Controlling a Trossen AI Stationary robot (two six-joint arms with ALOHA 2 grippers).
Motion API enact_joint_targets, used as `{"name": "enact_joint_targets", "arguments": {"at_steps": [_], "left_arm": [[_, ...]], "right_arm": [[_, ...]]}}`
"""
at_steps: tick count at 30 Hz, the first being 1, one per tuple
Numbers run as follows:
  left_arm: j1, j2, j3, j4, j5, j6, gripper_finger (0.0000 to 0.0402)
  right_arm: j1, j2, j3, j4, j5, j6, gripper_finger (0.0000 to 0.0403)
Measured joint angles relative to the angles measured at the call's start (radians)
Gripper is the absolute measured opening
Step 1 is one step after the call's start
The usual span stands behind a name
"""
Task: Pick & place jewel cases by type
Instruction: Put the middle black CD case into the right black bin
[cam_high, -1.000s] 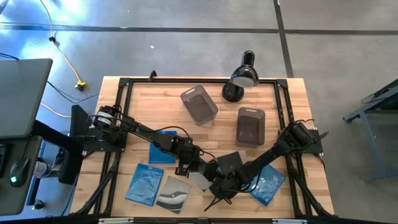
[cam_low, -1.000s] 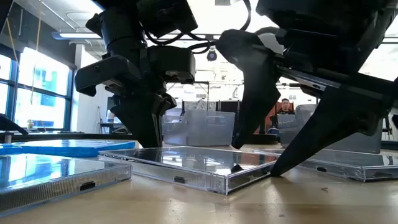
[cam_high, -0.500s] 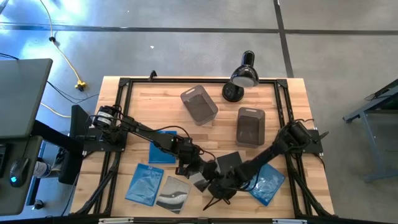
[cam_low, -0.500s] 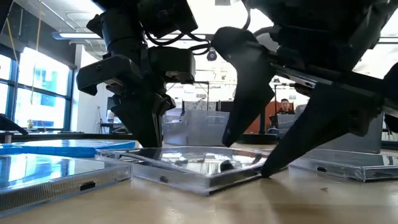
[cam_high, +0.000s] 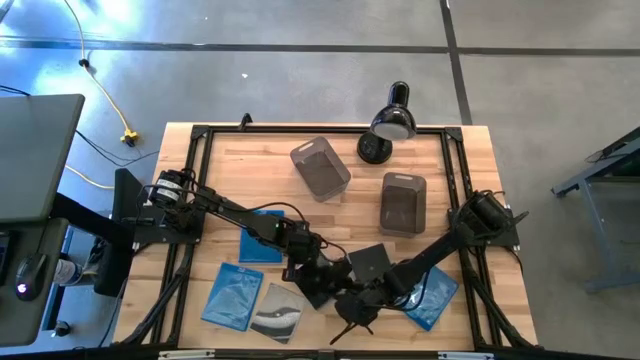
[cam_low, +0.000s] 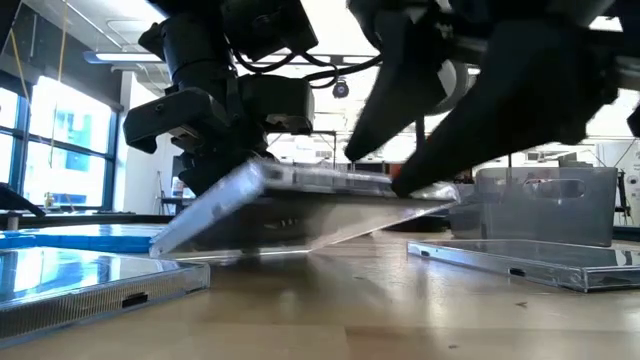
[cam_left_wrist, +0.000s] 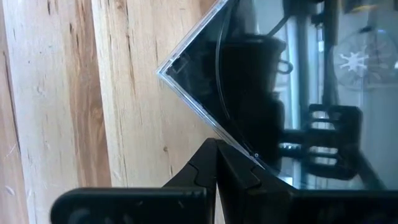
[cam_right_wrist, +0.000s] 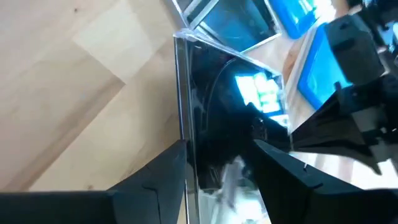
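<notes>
Wooden table, front centre: right gripper was open around a dark jewel case, tilted, one edge lifted. Left gripper touched its opposite edge, fingers pressed together.

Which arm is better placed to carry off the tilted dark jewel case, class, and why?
Probably the right. The right gripper has a finger on each side of the dark jewel case, which is tipped up off the table. The left gripper is shut, only touching the case's edge.
</notes>
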Motion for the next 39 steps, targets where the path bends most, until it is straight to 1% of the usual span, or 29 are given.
{"name": "enact_joint_targets", "arguments": {"at_steps": [3, 7, 11, 21, 24, 27, 30, 34, 39], "left_arm": [[0.000, 0.001, 0.000, 0.013, 0.000, -0.026, 0.0000], [0.000, 0.001, 0.000, 0.016, -0.001, -0.035, 0.0000], [0.000, 0.001, 0.000, 0.017, -0.001, -0.045, 0.0000], [0.000, 0.001, 0.000, 0.015, 0.006, -0.045, 0.0000], [0.000, 0.001, 0.000, 0.016, 0.006, -0.045, 0.0000], [0.000, 0.001, 0.000, 0.025, 0.007, -0.045, 0.0000], [0.000, 0.001, 0.002, 0.031, 0.008, -0.045, 0.0000], [0.000, 0.001, 0.002, 0.032, 0.008, -0.045, 0.0000], [0.000, 0.001, 0.002, 0.031, 0.008, -0.048, 0.0000]], "right_arm": [[0.000, 0.000, 0.000, -0.036, -0.004, 0.028, 0.0174], [0.004, 0.000, 0.000, -0.022, 0.048, 0.035, 0.0173], [0.004, 0.001, 0.000, -0.022, 0.059, 0.016, 0.0170], [0.004, 0.001, 0.000, -0.019, 0.038, 0.020, 0.0168], [0.001, 0.001, 0.000, -0.020, -0.004, -0.006, 0.0167], [-0.003, 0.002, 0.000, -0.023, -0.079, -0.096, 0.0167], [-0.008, 0.003, 0.000, -0.024, -0.081, -0.142, 0.0167], [-0.032, 0.003, -0.001, -0.063, -0.125, -0.162, 0.0167], [-0.054, 0.003, -0.001, -0.069, -0.128, -0.161, 0.0167]]}}
